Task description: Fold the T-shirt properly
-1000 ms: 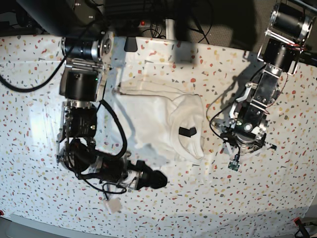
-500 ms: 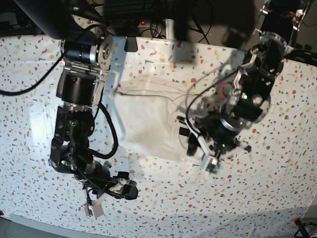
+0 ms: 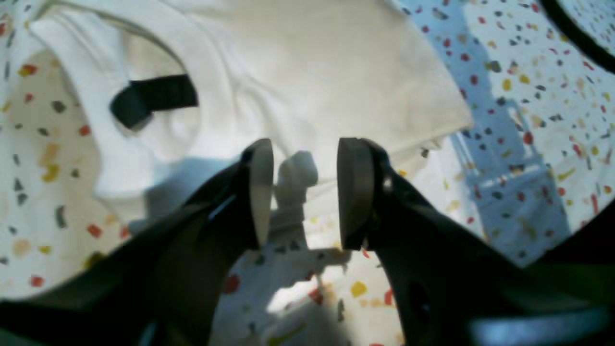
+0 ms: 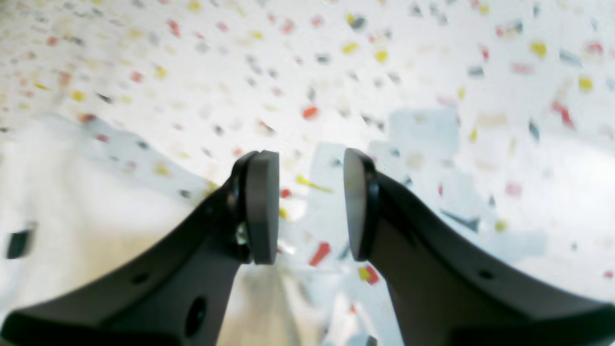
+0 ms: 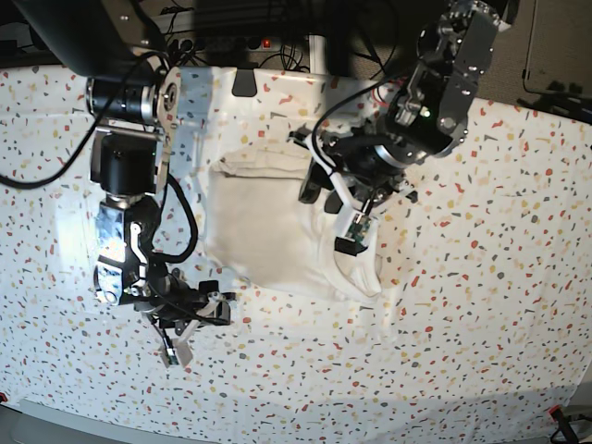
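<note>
The T-shirt (image 5: 259,240) lies folded into a white, roughly square packet on the middle of the table, collar side up. The left wrist view shows its collar and a black neck label (image 3: 153,98). My left gripper (image 5: 314,187) hovers over the shirt's right part. In its own view the left gripper (image 3: 305,192) is open above the T-shirt (image 3: 312,72), with nothing between the fingers. My right gripper (image 5: 220,310) is low over the table cover, just off the shirt's front left corner. The right gripper (image 4: 310,206) is open and empty, and the T-shirt (image 4: 57,202) shows at its left.
A white table cover (image 5: 481,305) speckled with coloured flecks spreads under everything. Dark cables and equipment (image 5: 277,28) crowd the back edge, and a black clip (image 5: 243,83) sits on the cover there. The table's front edge (image 5: 296,430) runs along the bottom.
My left arm has swung from the right of the shirt to over its right part, towards the back. My right gripper has drawn back leftwards along the shirt's front edge. The shirt has stayed put.
</note>
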Controlling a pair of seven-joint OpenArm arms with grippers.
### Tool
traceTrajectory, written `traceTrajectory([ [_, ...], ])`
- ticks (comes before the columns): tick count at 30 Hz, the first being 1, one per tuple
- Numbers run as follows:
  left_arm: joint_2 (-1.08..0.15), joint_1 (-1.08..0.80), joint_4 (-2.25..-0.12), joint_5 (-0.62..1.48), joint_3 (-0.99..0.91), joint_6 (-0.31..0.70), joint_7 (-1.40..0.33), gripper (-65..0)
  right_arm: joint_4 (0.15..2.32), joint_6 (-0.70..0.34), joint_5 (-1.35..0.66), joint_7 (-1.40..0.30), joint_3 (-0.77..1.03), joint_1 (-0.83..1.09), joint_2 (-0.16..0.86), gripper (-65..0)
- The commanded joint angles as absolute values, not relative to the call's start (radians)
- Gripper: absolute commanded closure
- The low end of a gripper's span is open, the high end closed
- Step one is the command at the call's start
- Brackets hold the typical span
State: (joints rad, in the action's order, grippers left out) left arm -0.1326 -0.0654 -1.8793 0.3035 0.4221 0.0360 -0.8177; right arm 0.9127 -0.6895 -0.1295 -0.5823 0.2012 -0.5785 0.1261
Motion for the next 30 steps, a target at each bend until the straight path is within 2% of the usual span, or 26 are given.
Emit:
traceTrajectory([
  [1, -0.128, -0.074, -1.895, 0.293, 0.420, 0.015, -0.798, -22.2, 0.905, -0.698, -0.122, -0.545, 0.202, -0.614, 0.130, -22.7],
  [5, -0.128, -0.114, -1.857, 0.164, 0.420, -0.138, -0.772, -22.2, 0.802, -0.698, -0.070, -0.507, 0.202, -0.614, 0.131, -22.7],
  [10, -0.128, -0.102, -1.753, 0.179, 0.420, -0.138, -0.676, -22.2, 0.748, -0.698, -0.093, -0.532, 0.202, -0.598, 0.127, -22.7],
  [14, -0.128, -0.042, -1.627, 0.086, 0.419, -0.140, -0.662, -22.2, 0.749, -0.698, -0.199, -0.669, 0.202, -0.577, 0.142, -22.7],
  [20, -0.128, 0.085, -1.450, 0.078, 0.419, -0.144, -0.665, -22.2, 0.778, -0.698, -0.327, -0.783, 0.202, -0.528, 0.184, -22.7],
  [25, -0.131, 0.166, -1.413, 0.078, 0.420, -0.143, -0.664, -22.2, 0.907, -0.698, -0.468, -0.898, 0.202, -0.435, 0.214, -22.7],
  [30, -0.131, 0.240, -1.413, 0.079, 0.420, -0.143, -0.664, -22.2, 1.127, -0.698, -0.643, -1.057, 0.202, -0.313, 0.221, -22.7],
])
